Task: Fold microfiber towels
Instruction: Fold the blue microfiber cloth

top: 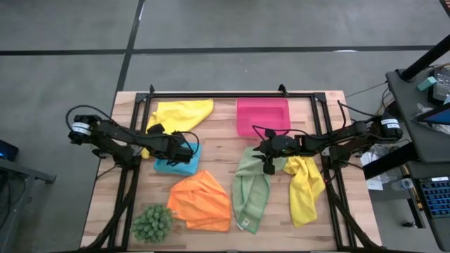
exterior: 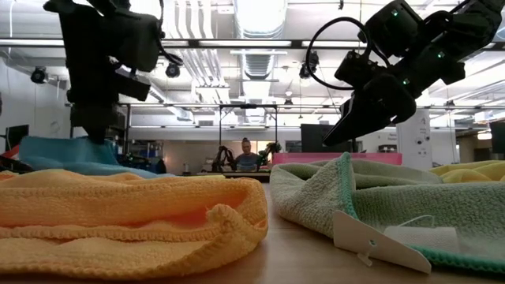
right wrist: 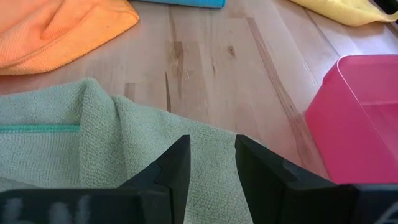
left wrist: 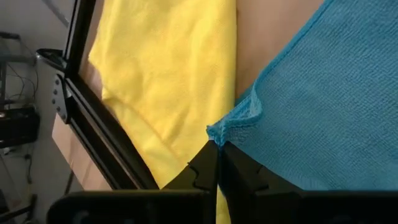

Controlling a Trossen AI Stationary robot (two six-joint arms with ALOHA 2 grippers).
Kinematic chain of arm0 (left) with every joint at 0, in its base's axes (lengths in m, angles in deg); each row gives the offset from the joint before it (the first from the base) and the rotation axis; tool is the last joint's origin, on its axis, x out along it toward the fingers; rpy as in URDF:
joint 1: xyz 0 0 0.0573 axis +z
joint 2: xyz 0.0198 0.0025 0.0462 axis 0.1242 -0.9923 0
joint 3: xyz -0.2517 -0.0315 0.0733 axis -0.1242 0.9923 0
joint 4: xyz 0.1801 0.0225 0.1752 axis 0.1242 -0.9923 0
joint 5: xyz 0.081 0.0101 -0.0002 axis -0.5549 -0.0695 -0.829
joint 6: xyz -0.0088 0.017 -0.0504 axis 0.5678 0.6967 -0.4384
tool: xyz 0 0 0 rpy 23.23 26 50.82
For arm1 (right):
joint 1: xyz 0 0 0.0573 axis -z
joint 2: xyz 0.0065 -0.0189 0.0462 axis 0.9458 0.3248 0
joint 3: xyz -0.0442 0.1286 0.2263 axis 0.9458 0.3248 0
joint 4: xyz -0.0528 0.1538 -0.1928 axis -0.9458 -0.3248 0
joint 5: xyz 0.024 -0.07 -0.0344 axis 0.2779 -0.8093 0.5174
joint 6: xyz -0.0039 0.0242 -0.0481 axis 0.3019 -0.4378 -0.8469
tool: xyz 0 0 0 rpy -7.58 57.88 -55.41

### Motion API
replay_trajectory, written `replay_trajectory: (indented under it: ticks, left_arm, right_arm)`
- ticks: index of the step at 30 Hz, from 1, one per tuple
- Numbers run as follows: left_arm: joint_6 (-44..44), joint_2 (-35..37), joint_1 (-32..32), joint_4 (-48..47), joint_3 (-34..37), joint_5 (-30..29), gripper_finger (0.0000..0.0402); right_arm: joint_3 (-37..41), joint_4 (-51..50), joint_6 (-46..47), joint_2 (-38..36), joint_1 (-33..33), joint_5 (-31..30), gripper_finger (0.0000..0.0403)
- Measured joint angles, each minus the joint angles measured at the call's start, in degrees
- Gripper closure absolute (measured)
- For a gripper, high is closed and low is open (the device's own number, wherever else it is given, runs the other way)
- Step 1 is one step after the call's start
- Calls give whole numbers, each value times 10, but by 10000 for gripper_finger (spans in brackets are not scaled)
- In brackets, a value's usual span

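A turquoise towel (top: 174,166) lies left of centre, and my left gripper (top: 192,150) is shut on its corner. Beside it a yellow towel (left wrist: 168,74) lies spread at the far left. My right gripper (right wrist: 211,165) hangs open just over the far end of the sage green towel (top: 252,190), touching nothing; the low view shows it (exterior: 341,134) clear above the cloth. An orange towel (top: 200,202) lies crumpled at the near middle. A second yellow towel (top: 306,190) lies at the right. My left gripper pinches a corner (left wrist: 219,132) of the turquoise towel between its two fingertips (left wrist: 231,167). The fingers slant downward at it. The cloth puckers at the pinch and the rest of the towel (left wrist: 323,93) lies on the table. One layer or several, I cannot tell.
A pink tray (top: 264,116) stands at the far middle, just beyond my right gripper. A spiky green plant ball (top: 152,222) sits at the near left corner. Black frame rails (top: 126,190) run along both sides of the wooden table. A white tag (exterior: 371,241) sticks out of the green towel.
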Motion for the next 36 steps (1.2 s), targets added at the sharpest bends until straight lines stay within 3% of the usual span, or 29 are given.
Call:
replay_trajectory:
  ticks: [8,17,21,29,36]
  left_arm:
    - [-2,-10,4,-5,7,5,395]
    - [-9,-5,15,-46,-2,19,283]
    - [-3,-4,15,6,-38,57,257]
    - [28,-16,15,221,-42,157,272]
    - [-18,-82,18,227,-40,174,329]
  right_arm:
    - [0,0,0,0,0,0,284]
    - [0,0,0,0,0,0,284]
    - [0,2,0,0,0,0,284]
    - [0,2,0,0,0,0,284]
    - [0,-2,0,0,0,0,284]
